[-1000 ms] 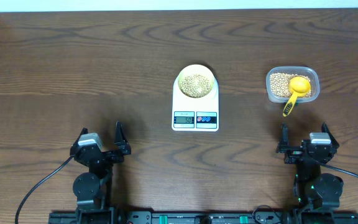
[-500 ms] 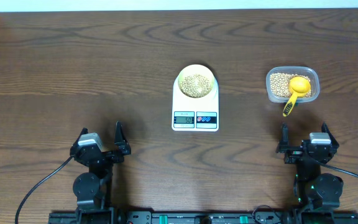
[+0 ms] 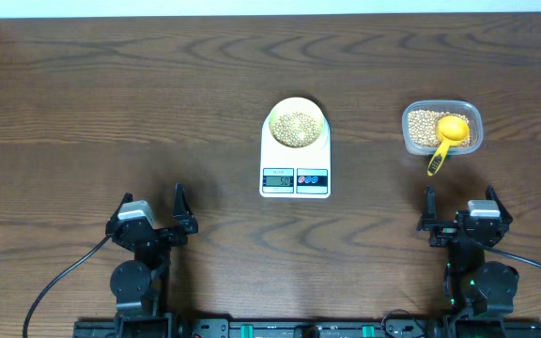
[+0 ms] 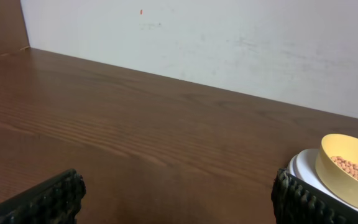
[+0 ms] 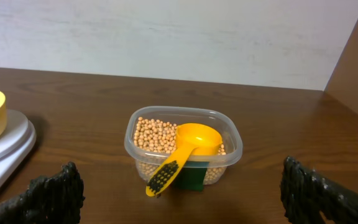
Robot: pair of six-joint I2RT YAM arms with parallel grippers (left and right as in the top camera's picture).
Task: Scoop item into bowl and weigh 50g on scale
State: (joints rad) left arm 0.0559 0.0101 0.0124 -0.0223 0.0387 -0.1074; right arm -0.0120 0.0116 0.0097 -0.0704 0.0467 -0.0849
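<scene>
Overhead: dark wood-grain bench [image 3: 111, 103]. White scale [image 3: 295, 161] at centre, display and two coloured buttons on its near edge; digits too small to read. Pale yellow bowl [image 3: 297, 123] standing on the far half of the scale, holding a heap of tan beans [image 3: 296, 128]. Clear rectangular tub [image 3: 442, 128] to the right of the scale and apart from it, also filled with beans. Bright yellow scoop [image 3: 447, 137] resting in the tub, cup upward, handle sticking out over the near rim. Left end effector [image 3: 150, 201] at the near left of the bench, jaws spread wide, nothing between them. Right end effector [image 3: 460, 200] at the near right, just in front of the tub, jaws likewise spread wide and gripping nothing. Left wrist: two black ribbed fingers [image 4: 42, 200] at the lower corners, bare bench between; bowl with beans on the scale at the right edge; pale wall [image 4: 197, 37] behind. Right wrist: black fingers [image 5: 48, 199] far apart at the lower corners; tub with scoop centred ahead, a dark green patch at its near wall; scale and bowl at the left edge.
</scene>
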